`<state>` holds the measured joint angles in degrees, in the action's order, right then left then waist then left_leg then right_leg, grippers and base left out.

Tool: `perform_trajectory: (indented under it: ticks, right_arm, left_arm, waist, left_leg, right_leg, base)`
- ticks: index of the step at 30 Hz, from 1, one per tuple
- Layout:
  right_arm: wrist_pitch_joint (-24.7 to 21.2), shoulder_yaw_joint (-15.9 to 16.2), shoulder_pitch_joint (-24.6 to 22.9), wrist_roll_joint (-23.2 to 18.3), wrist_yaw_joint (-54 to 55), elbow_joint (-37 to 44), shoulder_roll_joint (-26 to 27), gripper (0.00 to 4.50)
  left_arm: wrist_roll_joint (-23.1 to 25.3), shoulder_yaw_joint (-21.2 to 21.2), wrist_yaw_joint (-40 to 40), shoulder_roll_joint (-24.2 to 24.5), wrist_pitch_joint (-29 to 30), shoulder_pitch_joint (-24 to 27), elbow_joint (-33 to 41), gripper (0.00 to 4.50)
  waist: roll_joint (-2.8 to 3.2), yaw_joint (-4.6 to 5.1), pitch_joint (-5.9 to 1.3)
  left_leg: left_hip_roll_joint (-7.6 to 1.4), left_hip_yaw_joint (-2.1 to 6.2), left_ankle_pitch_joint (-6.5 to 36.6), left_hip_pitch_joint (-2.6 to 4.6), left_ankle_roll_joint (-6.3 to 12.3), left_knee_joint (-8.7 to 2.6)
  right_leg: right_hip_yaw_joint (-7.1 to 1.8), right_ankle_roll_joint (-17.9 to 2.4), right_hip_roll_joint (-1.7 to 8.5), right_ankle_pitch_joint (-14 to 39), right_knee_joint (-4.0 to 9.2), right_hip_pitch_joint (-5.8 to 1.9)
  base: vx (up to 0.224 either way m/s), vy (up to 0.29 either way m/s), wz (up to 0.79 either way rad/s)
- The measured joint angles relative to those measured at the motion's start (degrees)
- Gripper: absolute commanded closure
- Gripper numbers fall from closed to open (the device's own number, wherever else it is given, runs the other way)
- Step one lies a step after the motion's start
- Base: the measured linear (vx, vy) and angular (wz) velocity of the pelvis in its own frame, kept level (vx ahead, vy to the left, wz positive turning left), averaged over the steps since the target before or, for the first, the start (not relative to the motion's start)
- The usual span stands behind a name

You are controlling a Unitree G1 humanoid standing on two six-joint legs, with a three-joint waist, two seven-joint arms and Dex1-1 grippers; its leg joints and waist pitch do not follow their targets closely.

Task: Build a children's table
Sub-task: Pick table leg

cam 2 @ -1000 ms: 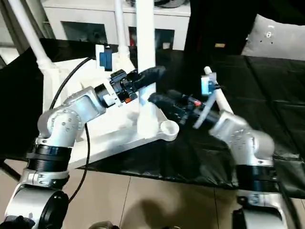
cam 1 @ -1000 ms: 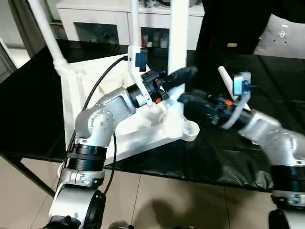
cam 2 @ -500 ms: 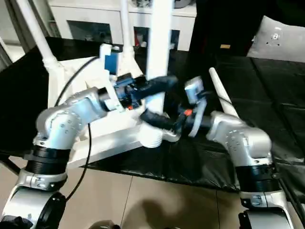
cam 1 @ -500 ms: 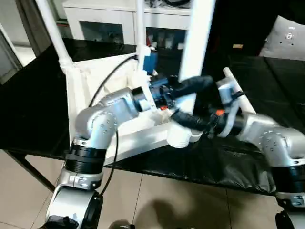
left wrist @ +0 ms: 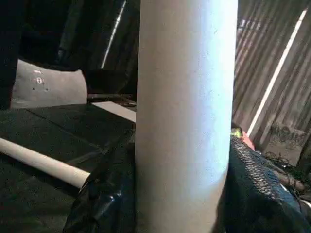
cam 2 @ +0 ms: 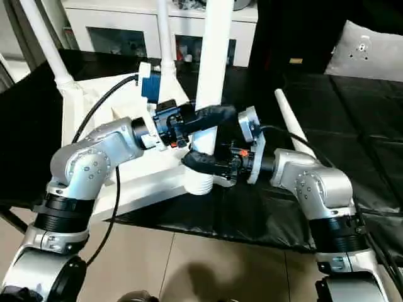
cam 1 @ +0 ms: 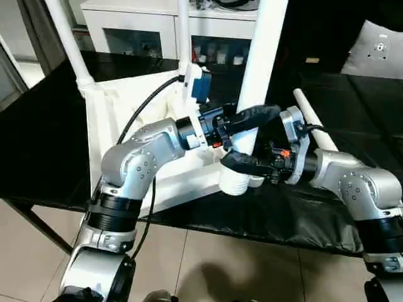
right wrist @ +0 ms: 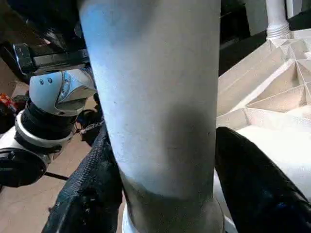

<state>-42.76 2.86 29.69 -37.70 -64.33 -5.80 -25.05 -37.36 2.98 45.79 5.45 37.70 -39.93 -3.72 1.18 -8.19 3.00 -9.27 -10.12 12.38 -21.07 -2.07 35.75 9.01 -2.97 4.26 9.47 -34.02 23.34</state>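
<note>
Since a second ago the right gripper has swung in from the side and narrowed around the base of the upright leg, just above the near corner socket; whether its fingers press the tube yet I cannot tell. The left gripper stays clamped half-open on the same leg a bit higher. The table top lies underside-up on the black worktable, two legs standing at far corners, one spare leg lying beside; likely both grippers now seat this leg.
</note>
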Motion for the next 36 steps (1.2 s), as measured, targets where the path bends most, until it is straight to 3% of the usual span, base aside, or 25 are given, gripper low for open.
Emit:
perform_trajectory:
  ticks: [3,5,7,12,18,22,24,28,36]
  right_arm:
    - [0.72,0.0,-0.12,0.13,0.11,0.0,0.28,2.31]
    - [1.11,-0.04,-0.14,0.31,0.4,0.0,0.51,2.43]
    - [1.94,-0.16,-0.2,0.69,1.21,-0.07,1.07,2.5]
    - [4.61,-0.22,-0.21,2.36,4.52,-1.07,3.32,2.55]
    - [7.44,-0.99,-0.42,5.07,10.0,-2.51,4.92,2.57]
    - [9.7,-1.22,-0.45,7.22,12.93,-3.81,6.11,2.57]
    - [10.66,-1.22,-0.45,8.29,14.46,-4.52,6.89,2.57]
    - [11.29,-1.21,-0.45,8.88,15.65,-5.18,7.52,2.57]
    - [12.37,-1.21,-0.45,10.23,15.95,-5.66,8.02,2.57]
  left_arm:
    - [0.02,-0.04,-0.99,-0.1,-0.07,0.0,-0.04,2.62]
    - [-0.02,-0.37,-1.77,-0.43,0.16,0.0,-0.16,2.06]
    - [-0.05,-0.92,-2.52,-0.94,0.14,0.0,-0.54,1.92]
    - [1.3,-0.95,-4.15,-1.41,-1.57,0.18,-1.06,1.51]
    - [4.55,-1.53,-8.33,-2.75,-7.75,1.21,-0.73,1.12]
    - [7.28,-2.76,-13.32,-4.75,-11.46,1.21,-0.14,1.12]
    - [8.92,-2.98,-16.36,-6.17,-13.34,1.23,-0.14,1.46]
    - [11.8,-0.68,-18.77,-7.14,-15.04,2.34,-0.36,1.51]
    - [12.98,0.26,-20.05,-8.42,-15.49,3.26,-1.11,2.28]
  waist:
    - [0.0,0.01,0.0]
    - [0.0,0.01,0.0]
    - [0.0,0.02,0.0]
    - [0.0,0.07,0.0]
    - [0.0,-0.01,0.0]
    - [0.0,0.06,0.0]
    - [0.0,0.05,0.0]
    - [0.0,0.07,0.0]
    - [0.0,0.12,0.0]
  left_leg:
    - [0.0,0.0,0.0,0.01,0.0,0.0]
    - [0.0,0.0,0.0,0.0,0.0,0.0]
    - [0.0,0.0,0.0,0.0,0.0,0.0]
    - [0.0,0.0,0.0,0.0,0.0,0.0]
    - [0.0,0.01,0.0,0.01,0.0,0.0]
    - [0.0,0.0,0.0,0.0,0.0,0.0]
    - [0.0,0.0,0.0,0.0,0.0,0.0]
    - [0.0,0.0,0.0,0.0,0.0,0.0]
    - [0.0,0.0,0.0,0.0,0.0,0.0]
  right_leg:
    - [0.0,0.0,0.0,0.0,0.0,0.0]
    - [0.0,0.0,0.0,0.0,0.0,0.0]
    - [0.0,0.0,0.0,0.0,0.0,0.0]
    - [0.0,0.0,0.0,0.0,0.0,0.0]
    - [0.0,0.0,0.0,0.0,0.02,0.0]
    - [0.0,0.0,0.0,0.0,0.01,0.0]
    - [0.0,0.0,0.0,0.0,0.02,0.0]
    - [0.0,0.0,0.0,0.0,0.02,0.0]
    - [0.01,0.01,0.0,-0.01,0.02,0.0]
  base:
    - [0.0,0.0,0.0]
    - [0.0,0.0,0.0]
    - [0.0,0.0,0.0]
    - [0.0,0.0,0.0]
    - [0.0,0.0,0.0]
    - [0.0,0.0,0.0]
    - [0.0,0.0,0.0]
    - [0.0,0.0,0.0]
    - [0.0,0.0,0.0]
